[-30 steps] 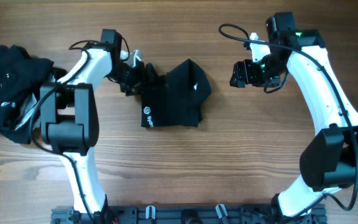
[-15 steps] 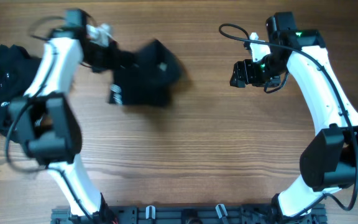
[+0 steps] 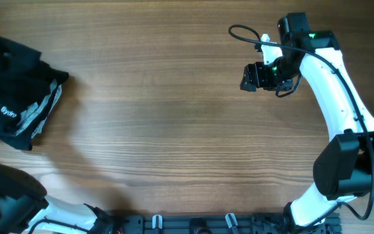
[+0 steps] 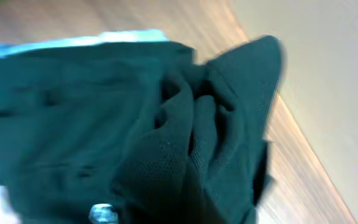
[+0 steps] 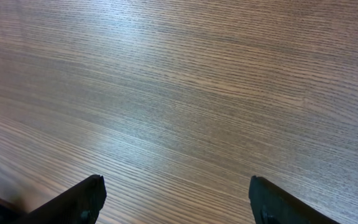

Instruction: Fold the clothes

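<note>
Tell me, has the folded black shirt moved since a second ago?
Yes. The black shirt went left, away from the unmoved right gripper, to the left edge of the table.

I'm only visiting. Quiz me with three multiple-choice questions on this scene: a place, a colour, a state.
1. Where do the clothes lie? A at the left edge; B in the middle; C under the right arm.
2. Their main colour? A red; B black; C yellow.
3. The right end effector is: A open, empty; B shut on cloth; C shut on a cup.
Answers: 1A, the overhead view shows them far left; 2B, the fabric is black; 3A, its fingers stand apart over bare table.
</note>
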Available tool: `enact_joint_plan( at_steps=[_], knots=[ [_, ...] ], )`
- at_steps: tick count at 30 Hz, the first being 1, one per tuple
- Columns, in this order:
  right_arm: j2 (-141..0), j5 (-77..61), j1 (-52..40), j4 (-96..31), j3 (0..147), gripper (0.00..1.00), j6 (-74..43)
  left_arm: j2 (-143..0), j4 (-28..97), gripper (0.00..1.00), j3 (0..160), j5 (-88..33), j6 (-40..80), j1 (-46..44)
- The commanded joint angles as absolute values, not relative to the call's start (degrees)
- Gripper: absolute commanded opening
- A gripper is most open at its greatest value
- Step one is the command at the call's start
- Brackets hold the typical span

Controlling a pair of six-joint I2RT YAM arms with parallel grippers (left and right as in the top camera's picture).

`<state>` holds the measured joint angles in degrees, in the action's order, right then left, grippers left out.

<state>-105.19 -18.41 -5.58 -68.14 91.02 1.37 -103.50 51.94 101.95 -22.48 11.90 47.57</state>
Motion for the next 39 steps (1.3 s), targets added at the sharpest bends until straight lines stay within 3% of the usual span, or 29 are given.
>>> enact_joint_plan(
  at_steps=[1,2,4,7,16,19,21,24,30,36,39],
  knots=[
    [-104.7,-18.9,-5.8,-68.0,91.4,0.79,0.9,-105.1,51.8,0.35,102.7,-15.8,12.4,50.0],
    [-104.7,-18.9,-5.8,-68.1,91.4,0.79,0.9,-105.5,51.7,0.55,102.7,-15.7,12.4,50.2],
    [-104.7,-18.9,-5.8,-68.2,91.4,0.79,0.9,-105.8,51.7,0.79,102.7,-14.9,12.4,50.4],
    [-104.7,-18.9,-5.8,-68.2,91.4,0.79,1.0,-105.7,51.6,0.94,102.8,-13.6,12.5,50.4],
    [-104.7,-18.9,-5.8,-67.6,91.4,0.79,1.0,-100.5,51.1,0.93,102.8,-32.1,12.2,49.3],
    [-104.7,-18.9,-5.8,-63.7,91.4,0.80,-3.7,-97.8,51.2,0.96,102.8,-33.4,9.1,43.4],
    [-104.7,-18.9,-5.8,-59.6,91.4,0.90,-8.6,-97.6,51.8,0.99,102.8,-33.4,7.9,36.2],
    [-104.7,-18.7,-5.7,-54.7,91.4,1.00,-10.7,-98.0,53.8,1.00,102.8,-28.6,5.3,24.1],
    [-104.6,-16.4,-0.2,-55.2,91.5,1.00,-10.5,-99.2,61.6,1.00,102.8,-10.0,1.7,2.3],
    [-101.5,-16.3,3.7,-69.1,91.5,0.99,-9.0,-98.8,79.0,1.00,102.5,-5.5,5.0,-2.1],
    [-97.0,-15.1,3.7,-68.7,90.6,1.00,-9.7,-96.1,77.6,1.00,99.8,-5.7,5.2,-2.3]
  ],
)
